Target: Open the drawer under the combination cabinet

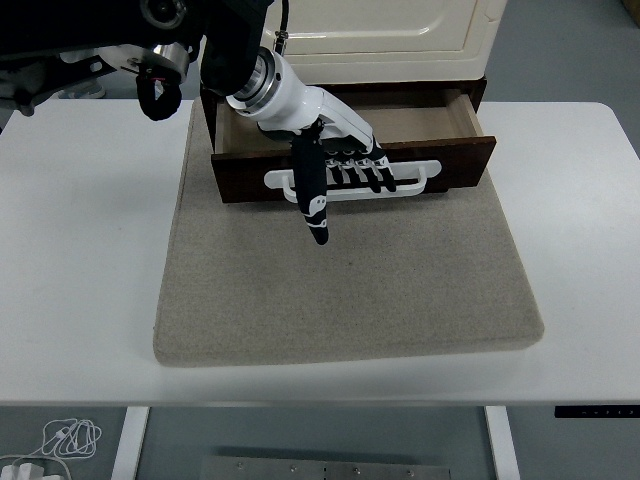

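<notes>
From my seat I see the white tabletop (80, 250) running across the near edge, and on it a square beige mat (340, 290) that takes up the middle; below the tabletop at the lower left a bundle of white cable (65, 437) lies on the floor. Farther in, at the mat's back edge, the dark wooden drawer (455, 160) stands pulled partway out from under the cabinet (390, 25), its pale inside bottom showing behind the front panel. A long white handle (420, 180) runs across the drawer front. My left hand (335, 150) reaches in from the upper left on a black arm with a white wrist cuff, and its four fingers (365, 172) are curled over the handle from above, hooked around the bar at its middle and slightly to the right. The thumb (313, 195) is not on the handle; it points straight down toward me, over the mat just in front of the drawer. I think the fingertips wrap behind the bar, though from this angle I can't be sure how far they go. The cream cabinet sits directly above the drawer at the top of the view, its door closed. At the top left some dark robot hardware crowds the corner.
</notes>
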`<action>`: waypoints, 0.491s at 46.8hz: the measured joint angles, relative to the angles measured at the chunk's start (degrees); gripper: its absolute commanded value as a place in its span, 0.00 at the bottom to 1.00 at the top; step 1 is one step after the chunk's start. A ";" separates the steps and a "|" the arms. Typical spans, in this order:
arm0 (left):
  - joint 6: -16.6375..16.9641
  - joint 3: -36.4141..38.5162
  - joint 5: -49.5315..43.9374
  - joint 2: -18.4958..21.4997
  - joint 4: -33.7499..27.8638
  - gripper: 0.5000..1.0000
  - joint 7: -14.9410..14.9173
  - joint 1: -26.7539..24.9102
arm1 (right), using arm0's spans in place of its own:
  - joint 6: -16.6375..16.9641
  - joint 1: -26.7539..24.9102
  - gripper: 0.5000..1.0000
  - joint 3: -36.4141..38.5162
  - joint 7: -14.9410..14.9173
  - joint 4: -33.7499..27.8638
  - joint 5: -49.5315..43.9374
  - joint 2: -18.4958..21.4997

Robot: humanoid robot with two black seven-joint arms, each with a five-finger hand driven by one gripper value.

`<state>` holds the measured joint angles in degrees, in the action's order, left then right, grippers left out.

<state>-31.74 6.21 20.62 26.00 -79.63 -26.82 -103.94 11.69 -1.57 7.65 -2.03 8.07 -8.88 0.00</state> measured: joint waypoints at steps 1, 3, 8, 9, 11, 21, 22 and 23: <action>-0.05 0.00 -0.07 0.05 -0.10 1.00 0.00 -0.01 | 0.00 0.01 0.85 0.00 -0.01 0.00 0.00 0.00; -0.08 0.01 -0.12 0.10 -0.27 1.00 0.00 -0.02 | 0.00 -0.01 0.85 0.00 0.00 -0.01 0.00 0.00; -0.08 0.02 -0.14 0.34 -0.76 1.00 0.00 -0.03 | 0.00 0.00 0.85 0.00 -0.01 -0.01 0.00 0.00; -0.08 0.03 -0.14 0.35 -0.78 1.00 0.00 -0.03 | 0.00 0.00 0.85 0.00 -0.01 -0.01 0.00 0.00; -0.08 0.03 -0.20 0.36 -0.79 1.00 0.00 -0.03 | 0.00 -0.02 0.85 0.00 -0.02 0.00 0.00 0.00; -0.47 -0.02 -0.33 0.44 -1.13 1.00 0.00 -0.04 | 0.00 0.02 0.85 0.00 -0.02 -0.01 0.00 0.00; -0.56 -0.12 -0.36 0.44 -1.18 1.00 0.00 -0.04 | 0.00 0.02 0.85 0.00 -0.02 0.00 0.00 0.00; -0.69 -0.37 -0.38 0.44 -1.28 1.00 0.00 -0.04 | 0.00 0.01 0.85 0.00 -0.02 0.00 0.00 0.00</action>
<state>-32.43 5.84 20.24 26.44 -80.91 -26.82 -103.98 11.69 -1.56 7.65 -2.06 8.07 -8.88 0.00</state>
